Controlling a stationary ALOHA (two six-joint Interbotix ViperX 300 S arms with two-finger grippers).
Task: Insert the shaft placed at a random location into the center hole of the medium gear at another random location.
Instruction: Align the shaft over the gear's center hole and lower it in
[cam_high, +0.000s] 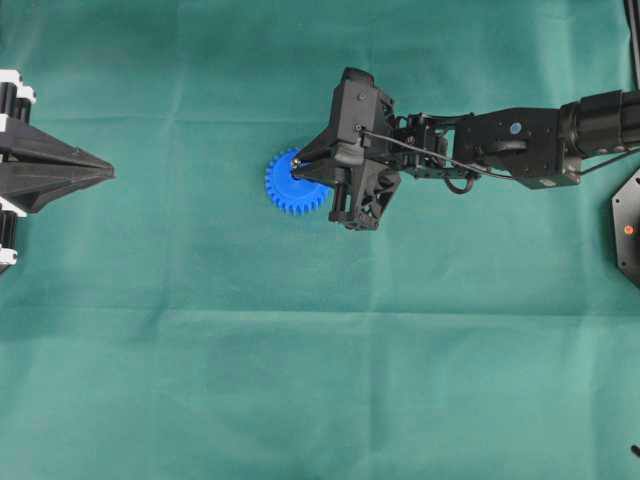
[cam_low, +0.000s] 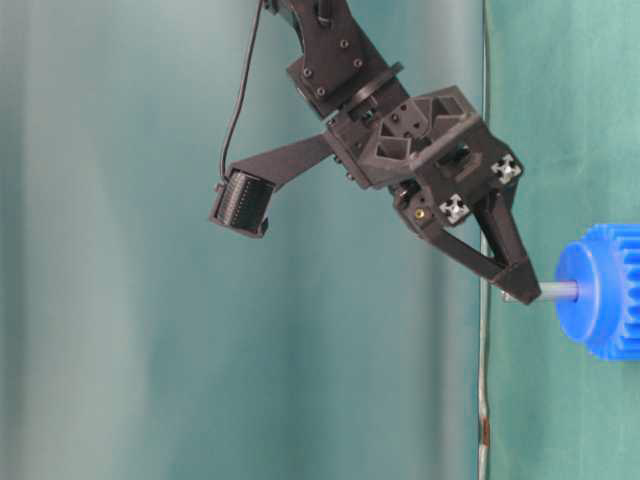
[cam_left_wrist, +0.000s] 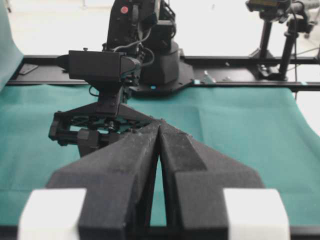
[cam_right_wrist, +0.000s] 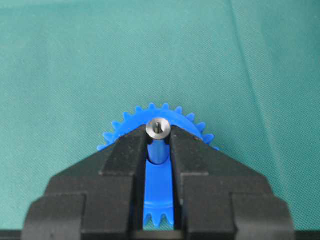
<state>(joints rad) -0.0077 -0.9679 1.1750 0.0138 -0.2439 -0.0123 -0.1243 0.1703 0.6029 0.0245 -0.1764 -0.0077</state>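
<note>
The small silver-grey metal shaft (cam_right_wrist: 158, 127) is held pinched between the jaws of the black right gripper (cam_right_wrist: 158, 140), its lower end entering the centre of the bright blue toothed plastic gear (cam_high: 290, 183) on the green cloth (cam_high: 320, 380). Well left of the gear, the left gripper (cam_high: 100, 172) rests — jaws pressed together, holding nothing.

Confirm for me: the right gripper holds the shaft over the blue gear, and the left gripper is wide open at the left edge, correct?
Not quite. The left gripper is shut, fingers pressed together, as the left wrist view shows. The rest stands: the right gripper holds the shaft over the blue gear, and the left one sits at the left edge.
</note>
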